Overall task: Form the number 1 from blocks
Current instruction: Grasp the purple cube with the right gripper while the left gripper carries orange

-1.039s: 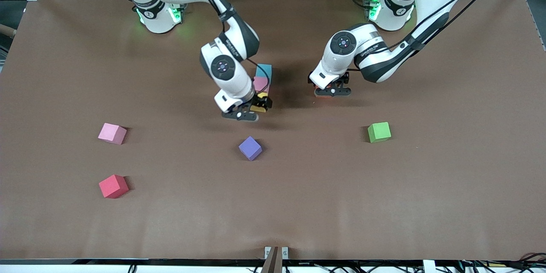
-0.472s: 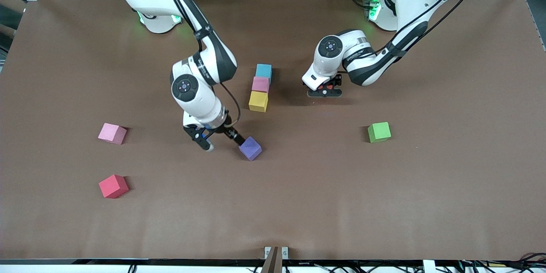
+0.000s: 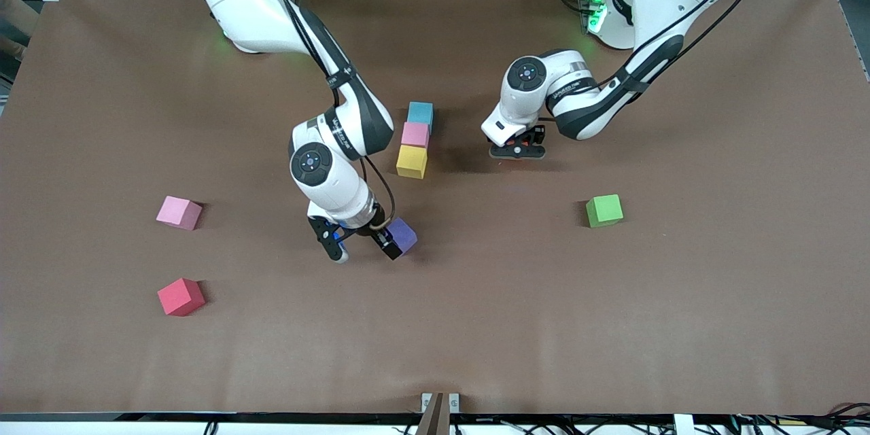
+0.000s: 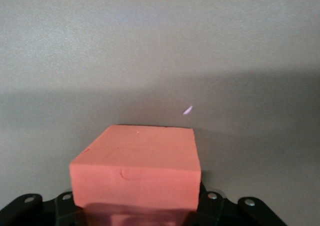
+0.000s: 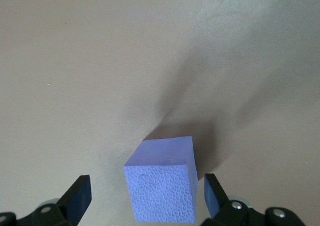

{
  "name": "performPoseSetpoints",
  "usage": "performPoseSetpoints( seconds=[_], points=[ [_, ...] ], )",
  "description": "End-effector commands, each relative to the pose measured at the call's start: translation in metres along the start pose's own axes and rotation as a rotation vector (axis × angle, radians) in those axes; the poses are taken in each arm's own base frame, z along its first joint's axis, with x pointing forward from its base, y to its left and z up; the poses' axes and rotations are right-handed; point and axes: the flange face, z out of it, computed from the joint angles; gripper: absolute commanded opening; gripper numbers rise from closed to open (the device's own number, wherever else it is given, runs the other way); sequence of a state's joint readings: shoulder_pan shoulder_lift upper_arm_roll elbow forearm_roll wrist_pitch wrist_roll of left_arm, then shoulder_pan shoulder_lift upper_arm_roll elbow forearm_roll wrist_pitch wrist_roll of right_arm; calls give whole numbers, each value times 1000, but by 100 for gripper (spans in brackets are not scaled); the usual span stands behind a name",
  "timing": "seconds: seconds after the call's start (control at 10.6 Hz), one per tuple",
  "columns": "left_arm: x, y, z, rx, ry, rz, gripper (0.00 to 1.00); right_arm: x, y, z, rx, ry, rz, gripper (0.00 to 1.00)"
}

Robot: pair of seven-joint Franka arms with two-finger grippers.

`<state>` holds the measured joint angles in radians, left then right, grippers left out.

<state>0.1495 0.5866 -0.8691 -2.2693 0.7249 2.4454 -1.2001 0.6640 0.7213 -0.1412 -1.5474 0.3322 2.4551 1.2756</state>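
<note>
Blocks of matte foam, all equal cubes, are spread over the brown, paper-like desk (image 3: 680, 326). Toward the right arm's end lie a pale pink cube (image 3: 179, 212) and, nearer the front edge, a red cube (image 3: 181, 296), both sitting alone and turned slightly askew.

The right claw (image 3: 361, 245) is low at the middle of the desk, its black fingers spread wide apart above the purple block (image 3: 404, 236). In the right wrist view that block (image 5: 162, 186) sits below the two finger pads (image 5: 77, 198), neither pad pressing on it, and its near face shows a fine pebbled foam grain while its top looks smooth.

Farther from the front edge, at the desk's middle, three blocks form a straight touching column: the yellow block (image 3: 412, 161) nearest the front edge, the mauve-pink block (image 3: 415, 134) next, and the light blue block (image 3: 420, 112) toward the back edge.

Beside that column, toward the left arm's end, the left claw (image 3: 518, 149) is just over the desk, closing around the orange block (image 4: 137, 173). The left wrist view shows it as a smooth, sharp-edged cube with a small dent on its front face, its lower part between the fingers of the black claw.

A green cube (image 3: 604, 210) rests alone nearer the front edge, toward the left arm's end.
</note>
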Motion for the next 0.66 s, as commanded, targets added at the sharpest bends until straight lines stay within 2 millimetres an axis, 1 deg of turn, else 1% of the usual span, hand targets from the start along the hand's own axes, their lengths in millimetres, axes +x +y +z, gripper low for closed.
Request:
performPoseSetpoints(
  seconds=[0.0, 0.09, 0.19, 0.28, 0.38, 0.47, 0.57],
  points=[
    [-30, 32, -24, -9, 45, -20, 0, -7, -7, 2, 7, -11, 11, 100],
    [-48, 49, -35, -6, 46, -23, 0, -9, -4, 8, -2, -10, 7, 100],
    [-74, 67, -44, 6, 43, -28, 0, -8, -2, 14, -10, -9, 6, 100],
    [-102, 87, -53, 15, 36, -24, 0, -9, 0, 21, -22, -7, -6, 100],
    [-130, 106, -57, 13, 32, -20, 0, -14, 3, 27, -31, -8, -32, 100],
    [-162, 131, -58, 4, 11, -5, 0, -17, 5, 32, -39, -9, -52, 100],
    [-173, 152, -61, -16, -12, -11, 0, -18, 7, 38, -47, -10, -62, 100]
  ],
)
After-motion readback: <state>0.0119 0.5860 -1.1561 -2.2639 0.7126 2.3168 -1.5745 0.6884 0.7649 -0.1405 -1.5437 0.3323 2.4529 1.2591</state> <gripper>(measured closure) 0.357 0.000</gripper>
